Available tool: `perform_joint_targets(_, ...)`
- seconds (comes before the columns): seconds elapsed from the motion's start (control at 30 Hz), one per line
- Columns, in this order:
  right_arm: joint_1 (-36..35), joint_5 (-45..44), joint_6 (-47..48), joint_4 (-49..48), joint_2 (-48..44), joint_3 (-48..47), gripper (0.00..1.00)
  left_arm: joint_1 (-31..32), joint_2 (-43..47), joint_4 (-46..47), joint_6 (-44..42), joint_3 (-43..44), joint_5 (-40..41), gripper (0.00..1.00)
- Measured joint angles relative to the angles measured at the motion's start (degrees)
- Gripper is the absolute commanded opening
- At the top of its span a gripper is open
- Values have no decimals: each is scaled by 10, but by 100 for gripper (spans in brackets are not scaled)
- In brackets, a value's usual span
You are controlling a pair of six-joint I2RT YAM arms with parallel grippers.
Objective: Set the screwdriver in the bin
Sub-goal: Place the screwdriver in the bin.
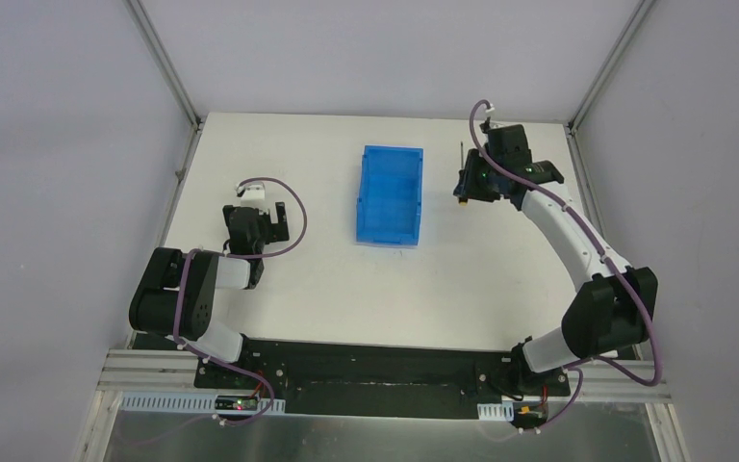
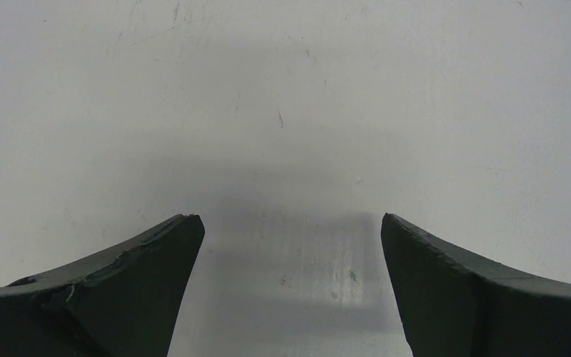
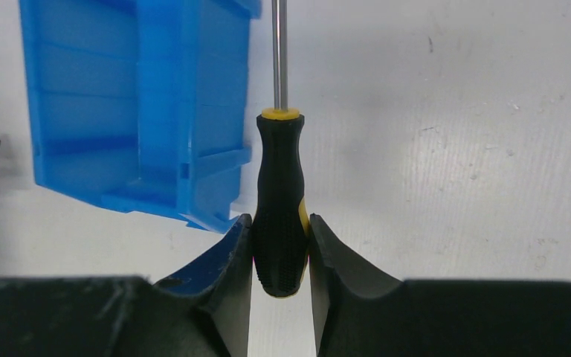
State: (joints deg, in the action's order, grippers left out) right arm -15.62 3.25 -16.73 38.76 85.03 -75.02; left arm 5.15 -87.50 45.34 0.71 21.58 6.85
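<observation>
The blue bin [image 1: 390, 195] stands open-top at the middle of the white table. My right gripper [image 1: 470, 185] is just right of it and is shut on the screwdriver [image 1: 462, 171]. In the right wrist view the fingers [image 3: 234, 256] clamp the black handle [image 3: 279, 201] near its butt end, and the thin shaft points away past the bin's corner [image 3: 137, 111]. I cannot tell whether the screwdriver is off the table. My left gripper [image 1: 253, 197] is far left of the bin, open and empty, with bare table between its fingers [image 2: 137, 275].
The table [image 1: 327, 298] is walled by grey panels and metal frame posts at the back corners. A black base plate and metal rail run along the near edge [image 1: 375, 371].
</observation>
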Motion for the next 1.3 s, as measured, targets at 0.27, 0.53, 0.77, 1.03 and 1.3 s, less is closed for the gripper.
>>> perform_joint_targets(0.27,-45,-5,-14,-1,21,-41,12,0,0,0,0,0,0,99)
perform_joint_targets(0.53,-79,-14,-30,-2,56,-66,11,0,0,0,0,0,0,99)
perform_joint_targets(0.77,-106,-18,-43,-8,76,-88,11,0,0,0,0,0,0,99)
perform_joint_targets(1.03,-141,-30,-63,-23,118,-111,12,0,0,0,0,0,0,99)
perform_joint_targets(1.3,-176,-55,-90,-39,164,-140,12,0,0,0,0,0,0,99)
